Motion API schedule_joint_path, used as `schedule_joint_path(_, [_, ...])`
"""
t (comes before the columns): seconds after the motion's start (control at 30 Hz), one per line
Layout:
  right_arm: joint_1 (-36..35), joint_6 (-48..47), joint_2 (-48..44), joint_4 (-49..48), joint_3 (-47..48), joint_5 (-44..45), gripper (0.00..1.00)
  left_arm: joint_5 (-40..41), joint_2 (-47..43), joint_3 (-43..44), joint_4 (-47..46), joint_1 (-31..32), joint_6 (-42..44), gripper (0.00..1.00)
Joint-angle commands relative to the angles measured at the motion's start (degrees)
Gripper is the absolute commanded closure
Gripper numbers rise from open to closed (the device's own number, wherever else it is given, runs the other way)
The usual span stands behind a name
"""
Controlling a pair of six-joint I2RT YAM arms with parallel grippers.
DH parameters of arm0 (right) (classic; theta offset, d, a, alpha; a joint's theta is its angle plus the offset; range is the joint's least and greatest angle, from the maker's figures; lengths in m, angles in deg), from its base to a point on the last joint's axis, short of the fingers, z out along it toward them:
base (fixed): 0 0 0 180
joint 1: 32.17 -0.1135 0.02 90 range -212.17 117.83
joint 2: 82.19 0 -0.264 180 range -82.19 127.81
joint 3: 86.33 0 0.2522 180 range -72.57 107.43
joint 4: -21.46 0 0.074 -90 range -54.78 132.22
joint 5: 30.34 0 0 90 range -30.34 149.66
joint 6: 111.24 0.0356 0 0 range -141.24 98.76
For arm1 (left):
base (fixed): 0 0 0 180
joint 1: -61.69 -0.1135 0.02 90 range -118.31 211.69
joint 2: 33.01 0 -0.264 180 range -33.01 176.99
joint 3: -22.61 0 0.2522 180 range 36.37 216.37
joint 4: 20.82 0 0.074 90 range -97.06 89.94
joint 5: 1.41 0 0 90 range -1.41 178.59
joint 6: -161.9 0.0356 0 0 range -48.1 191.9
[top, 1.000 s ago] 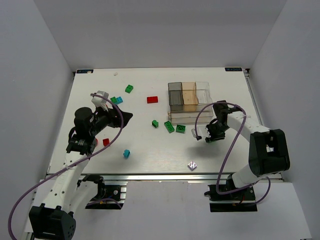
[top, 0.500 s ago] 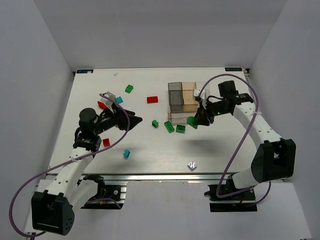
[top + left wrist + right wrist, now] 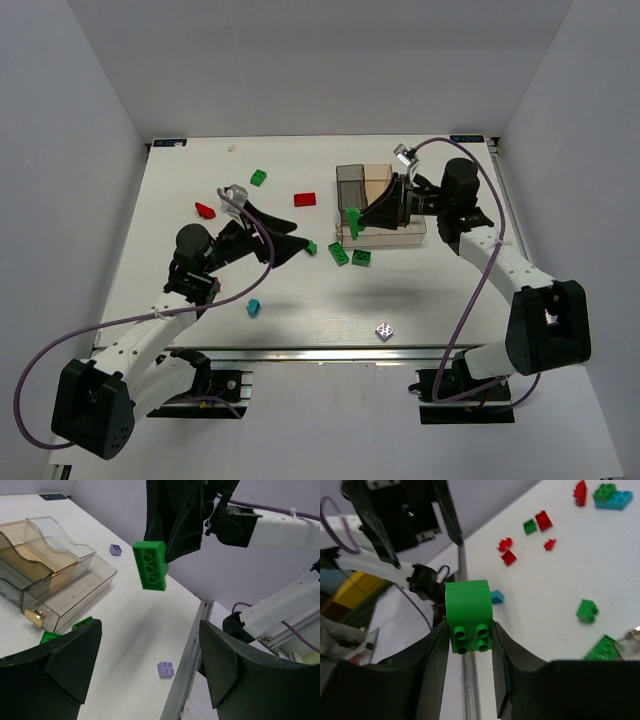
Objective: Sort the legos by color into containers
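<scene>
Top external view: right hand (image 3: 356, 222) clamps a green lego (image 3: 353, 217) just beside the containers' (image 3: 350, 190) smoky end, held aloft presumably for dropping in; left hand (image 3: 292, 240), farther off, gapes wide, empty.

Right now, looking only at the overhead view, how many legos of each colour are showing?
Green legos: 5, one in the right hand
Red legos: 3
Cyan legos: 1
Lilac legos: 1
Total: 10
Others may be hidden under the arms.

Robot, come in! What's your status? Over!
Left pincer open, empty. Right pincer shut on green lego, in the air by the tray. Nothing blocking. Over.
</scene>
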Motion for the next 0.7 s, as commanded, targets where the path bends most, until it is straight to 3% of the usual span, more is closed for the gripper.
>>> schedule_joint_path(0.0, [-1.1, 32.8, 0.0, -34.6, -3.3, -4.6, 1.0, 2.2, 2.8, 1.6, -6.7, 3.1, -1.7, 0.11])
schedule_joint_path(0.03, [-1.2, 37.5, 1.3, -46.0, -4.0, -4.7, 1.0, 2.6, 4.4, 2.2, -7.0, 3.8, -1.6, 0.11])
schedule_joint_path(0.1, [-1.6, 49.3, 2.8, -55.5, -5.0, -4.6, 1.0, 3.7, 6.0, 4.2, -7.0, 5.7, -1.2, 0.11])
schedule_joint_path(0.17, [-1.7, 54.1, 4.8, -64.0, -5.0, -4.3, 1.0, 5.0, 8.1, 6.6, -6.0, 7.1, -0.1, 0.11])
schedule_joint_path(0.33, [-2.1, 56.4, 5.6, -66.1, -4.9, -4.2, 1.0, 7.9, 10.7, 9.8, -4.2, 10.6, 2.1, 0.18])
schedule_joint_path(0.67, [-2.5, 54.0, 5.9, -65.1, -5.3, -4.4, 1.0, 8.3, 14.5, 12.5, -5.1, 15.0, 2.1, 0.21])
